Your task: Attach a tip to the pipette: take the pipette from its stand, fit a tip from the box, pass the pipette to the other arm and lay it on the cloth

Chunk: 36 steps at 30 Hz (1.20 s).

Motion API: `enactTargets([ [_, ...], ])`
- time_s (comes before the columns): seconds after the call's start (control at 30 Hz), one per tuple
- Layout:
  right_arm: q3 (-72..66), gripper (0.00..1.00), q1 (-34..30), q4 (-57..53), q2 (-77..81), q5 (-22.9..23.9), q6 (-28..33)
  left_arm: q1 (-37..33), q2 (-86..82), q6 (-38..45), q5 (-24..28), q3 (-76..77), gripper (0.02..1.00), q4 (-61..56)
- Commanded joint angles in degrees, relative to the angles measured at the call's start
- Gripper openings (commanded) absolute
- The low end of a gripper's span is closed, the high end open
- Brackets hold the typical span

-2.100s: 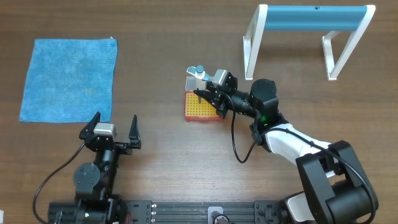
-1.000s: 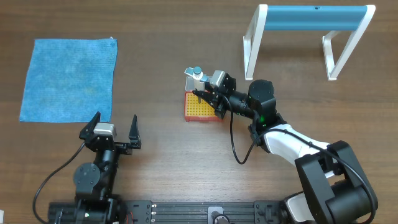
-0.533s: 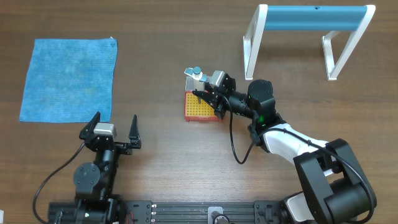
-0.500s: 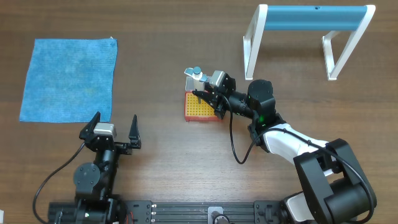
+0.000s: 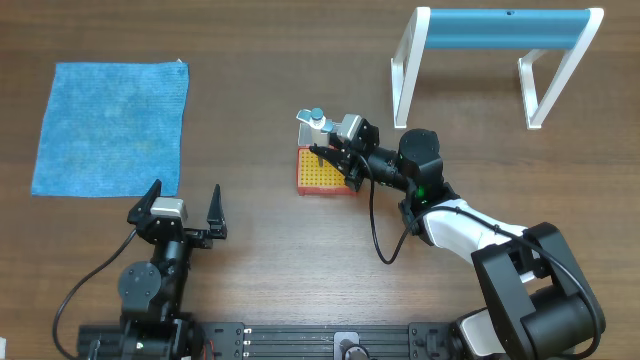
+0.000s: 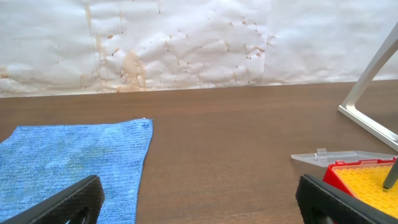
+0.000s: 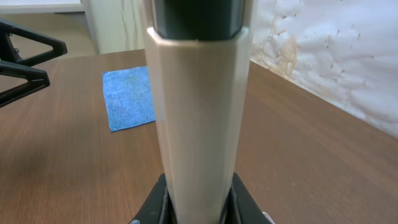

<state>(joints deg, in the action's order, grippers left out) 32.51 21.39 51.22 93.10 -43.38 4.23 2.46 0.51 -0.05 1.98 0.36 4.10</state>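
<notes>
Pipette: white-bodied, blue-capped pipette (image 5: pixel 319 124) is off its stand and stands upright over the tip box at mid-table. The right wrist view shows its pale barrel (image 7: pixel 199 112) rising straight from the fingers.
Right gripper (image 5: pixel 338 148): clamped on the pipette barrel, arm stretched out over the box.
Pipette lower end: dark shaft points down at the yellow rack. I cannot tell whether it touches the rack.
Tip box: red box with yellow tip rack (image 5: pixel 325 172), clear lid (image 6: pixel 336 157) folded open behind it.
Left gripper (image 5: pixel 185 188): fingers spread wide and holding nothing, low on the left side near its base, well apart from the box.
Cloth: blue square microfibre cloth (image 5: pixel 110 128) lies flat at the far left, nothing on it.
Stand: white frame with blue top bar (image 5: pixel 500 30) at the far right.
Surface: brown wooden table (image 5: pixel 280 270).
Change: versus 2.1 s ago, the pipette cap and right gripper sit slightly further left. Nothing differs from 1.0 s or 0.5 s ago. Left arm, box and cloth are unchanged.
</notes>
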Motion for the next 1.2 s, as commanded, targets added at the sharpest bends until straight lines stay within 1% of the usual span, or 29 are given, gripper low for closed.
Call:
enactTargets([
  [0.03,-0.68,0.075,0.20,0.50,-2.03,0.55,1.03,0.20,-0.33,0.52,0.83,-0.04,0.998,0.44],
  [0.27,-0.46,0.075,0.20,-0.28,-6.14,0.50,0.94,0.20,-0.31,0.52,0.83,-0.04,0.998,0.44],
  [0.4,1.22,0.073,0.20,-5.53,-9.55,0.50,1.03,0.20,-0.33,0.52,0.83,-0.04,0.996,0.44],
  [0.57,2.58,0.077,0.20,-6.78,-14.40,0.48,1.01,0.20,-0.33,0.52,0.83,-0.04,0.996,0.44],
  [0.67,6.80,0.075,0.20,-10.08,-17.00,0.04,0.98,0.20,-0.33,0.52,0.83,-0.04,0.996,0.44],
  [0.73,11.04,0.075,0.20,-14.03,-17.88,-1.27,0.76,0.20,-0.33,0.52,0.83,-0.04,0.998,0.42],
  [0.9,24.22,0.075,2.21,-34.56,-19.02,-0.96,0.57,0.20,-0.33,0.52,0.83,-0.04,0.996,0.44],
  [0.93,26.14,0.075,2.82,-37.27,-19.28,-0.96,0.55,0.20,-0.33,0.52,0.83,-0.04,0.996,0.44],
  [1.0,27.96,0.073,4.13,-39.23,-20.22,-0.96,0.09,0.20,-0.33,0.52,0.83,-0.04,0.996,0.44],
  [1.07,27.96,0.075,4.66,-40.96,-21.40,-0.98,-3.76,0.20,-0.33,0.52,0.83,-0.04,0.996,0.44],
  [1.1,27.96,0.075,4.63,-43.65,-21.94,-0.98,-6.01,0.20,-0.33,0.52,0.83,-0.04,0.996,0.44],
  [1.2,27.96,0.075,4.70,-48.78,-22.23,-1.25,-10.29,0.20,-0.33,0.52,0.83,-0.04,0.998,0.44],
])
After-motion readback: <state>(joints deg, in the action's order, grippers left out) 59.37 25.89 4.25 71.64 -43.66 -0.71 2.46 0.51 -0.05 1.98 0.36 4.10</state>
